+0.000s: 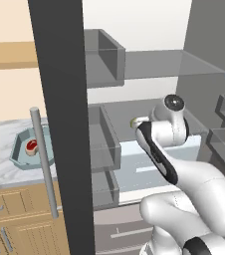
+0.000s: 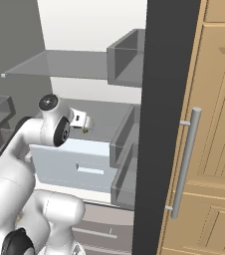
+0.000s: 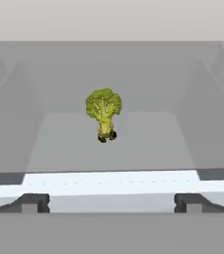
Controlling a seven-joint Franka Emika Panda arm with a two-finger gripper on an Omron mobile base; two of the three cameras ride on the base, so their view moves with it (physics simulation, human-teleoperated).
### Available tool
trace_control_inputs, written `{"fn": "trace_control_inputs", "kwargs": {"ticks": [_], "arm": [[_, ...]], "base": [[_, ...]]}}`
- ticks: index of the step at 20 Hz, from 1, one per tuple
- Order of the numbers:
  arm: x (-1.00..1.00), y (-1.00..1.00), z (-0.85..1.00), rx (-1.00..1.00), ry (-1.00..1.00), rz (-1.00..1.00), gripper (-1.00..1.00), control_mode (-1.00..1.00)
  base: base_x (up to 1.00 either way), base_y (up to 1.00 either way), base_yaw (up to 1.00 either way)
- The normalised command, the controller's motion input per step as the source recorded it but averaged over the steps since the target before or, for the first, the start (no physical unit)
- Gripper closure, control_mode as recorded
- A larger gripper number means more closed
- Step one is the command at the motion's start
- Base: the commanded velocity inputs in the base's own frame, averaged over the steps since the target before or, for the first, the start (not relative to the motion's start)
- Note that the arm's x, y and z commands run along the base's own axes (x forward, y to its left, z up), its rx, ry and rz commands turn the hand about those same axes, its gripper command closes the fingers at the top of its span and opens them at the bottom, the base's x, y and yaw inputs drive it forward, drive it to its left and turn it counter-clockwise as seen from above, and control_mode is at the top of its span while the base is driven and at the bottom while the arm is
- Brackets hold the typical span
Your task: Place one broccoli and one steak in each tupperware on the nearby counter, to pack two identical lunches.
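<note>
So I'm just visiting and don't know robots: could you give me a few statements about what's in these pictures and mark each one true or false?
1. A green broccoli floret stands on the grey shelf inside the open fridge. True.
2. The robot's hand is clamped on the broccoli. False: its fingertips are spread apart and the broccoli stands beyond them, untouched.
3. The pale teal cut-corner tray on the white-grey marbled counter holds a red steak. True.
4. A broccoli already lies in the teal tray. False: what shows in it is a steak.
5. The fridge door is shut. False: it is open, and the white arm reaches inside.
</note>
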Motion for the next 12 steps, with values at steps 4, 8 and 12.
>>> {"fn": "trace_control_inputs", "kwargs": {"ticks": [4,8,12], "arm": [[0.42,0.0,-0.19,0.0,0.1,-0.04,-1.0,-1.0],[0.38,0.0,-0.29,0.0,0.08,-0.03,-1.0,-1.0],[0.18,0.0,-0.46,0.0,0.05,-0.03,-1.0,-1.0]], "base": [[0.0,0.0,0.0],[0.0,0.0,0.0],[0.0,0.0,0.0]]}}
